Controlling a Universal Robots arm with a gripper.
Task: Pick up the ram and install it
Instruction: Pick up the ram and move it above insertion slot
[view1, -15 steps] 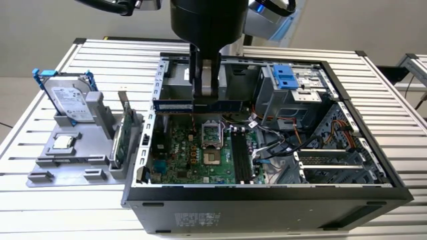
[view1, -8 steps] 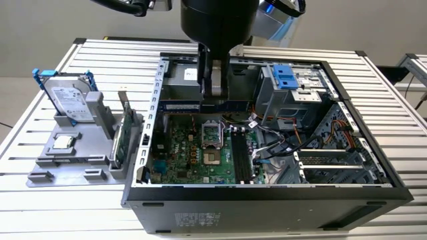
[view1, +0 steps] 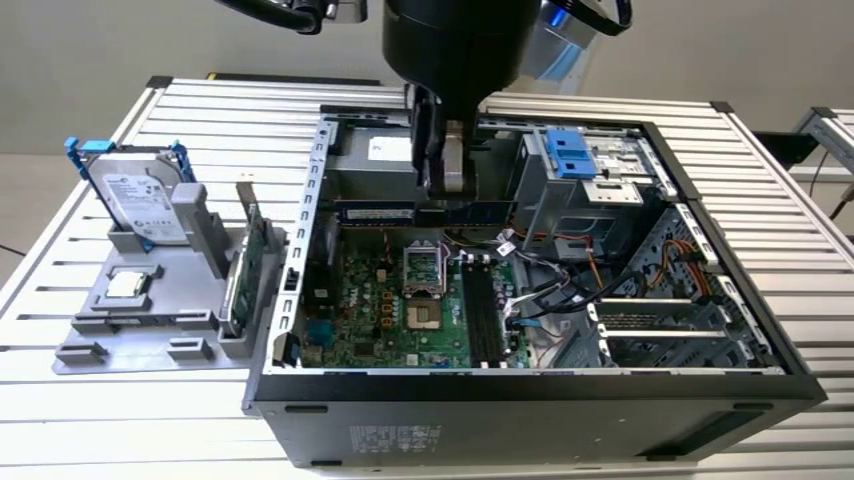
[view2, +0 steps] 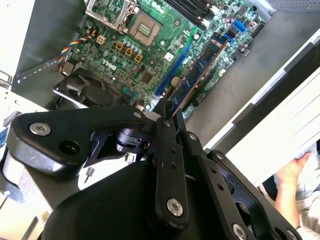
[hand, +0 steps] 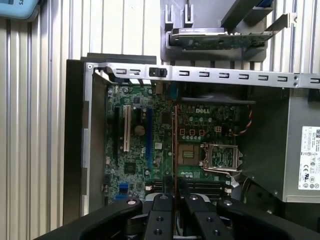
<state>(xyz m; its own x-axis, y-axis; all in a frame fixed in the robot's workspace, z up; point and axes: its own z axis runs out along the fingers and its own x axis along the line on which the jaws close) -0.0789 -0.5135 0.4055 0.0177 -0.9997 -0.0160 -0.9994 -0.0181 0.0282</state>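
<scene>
Above the open computer case (view1: 534, 400), the ram (view1: 380, 212) hangs clear of the motherboard (view1: 387, 310), pinched near its middle between the gripper (view1: 441, 195) fingers, which are pressed together on its two flat faces. In the exterior view the blue stick lies level at the far end of the case, close in front of the power supply (view1: 380, 155). In the second wrist view the ram (view2: 200, 70) juts out from the gripper (view2: 170, 111) with its dark chips showing. In the first wrist view the ram (hand: 174, 145) is seen edge-on as a thin line. It runs crosswise to the black memory slots (view1: 481, 305), which sit just beside the processor socket (view1: 420, 270). At the exterior view's left, a grey holder (view1: 134, 335) on the slatted table (view1: 80, 420) carries a silver hard drive (view1: 140, 200) and a green expansion card (view1: 247, 265). A person's hand (view2: 290, 172) shows at the edge of the second wrist view.
</scene>
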